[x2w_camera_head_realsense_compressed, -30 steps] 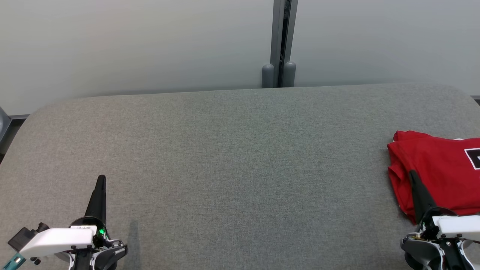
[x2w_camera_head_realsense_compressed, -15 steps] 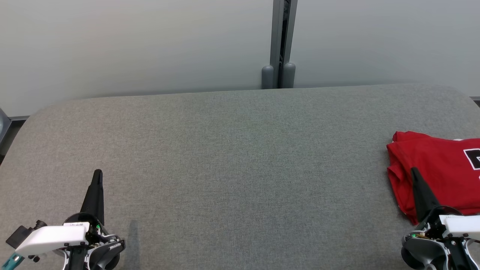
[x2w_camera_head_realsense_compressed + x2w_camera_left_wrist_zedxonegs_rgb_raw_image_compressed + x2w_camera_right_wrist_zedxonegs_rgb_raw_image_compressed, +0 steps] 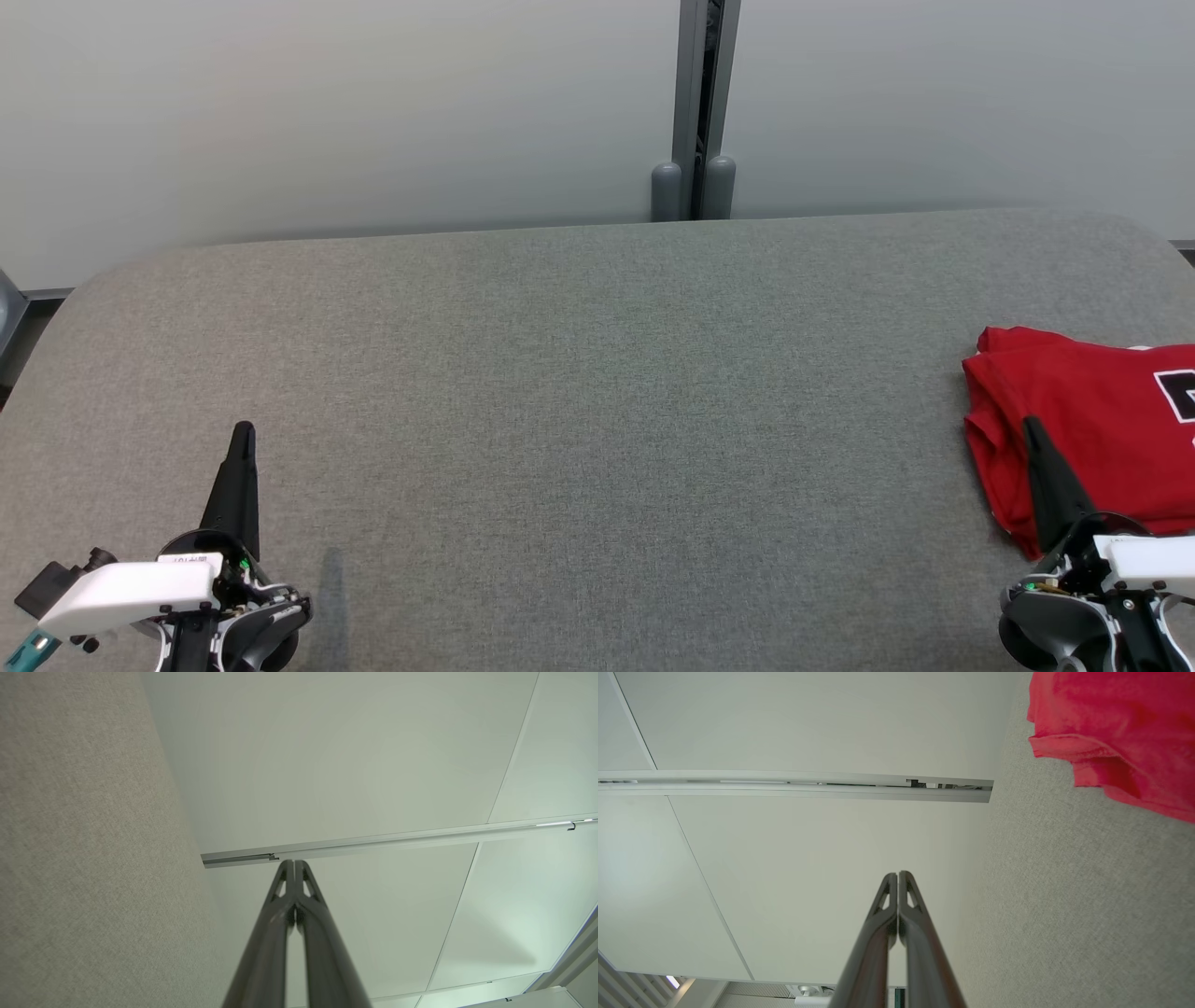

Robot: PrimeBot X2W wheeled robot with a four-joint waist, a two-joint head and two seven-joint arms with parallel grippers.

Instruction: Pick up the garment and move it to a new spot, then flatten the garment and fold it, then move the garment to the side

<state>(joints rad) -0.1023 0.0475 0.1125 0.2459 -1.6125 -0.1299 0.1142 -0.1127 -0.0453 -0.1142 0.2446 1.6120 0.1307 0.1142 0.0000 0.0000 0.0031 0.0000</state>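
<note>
Ahead of both sets of fingers, a grey cloth-covered worktop (image 3: 597,373) with rounded far corners. Beyond it, pale wall panels (image 3: 327,112) split by a grey metal post (image 3: 707,93).

Against a second ago: left fingers (image 3: 238,476) shifted a little farther out and leftward, right fingers (image 3: 1046,471) hardly at all. No change over the last half second, and none in the red garment (image 3: 1092,420).

Both sets shut tight to the tips, holding nothing.

Garment folded and flat on the worktop, just beyond and to the right of the right fingers. From the head, near-left corner overlapped by those fingers. Along them, off to the upper right and apart from the tips.

Bunched, folded edge turned toward the left fingers; black-and-white print on the side away from them. Long axis not to be told, with the far part cut off at the picture's edge.
</note>
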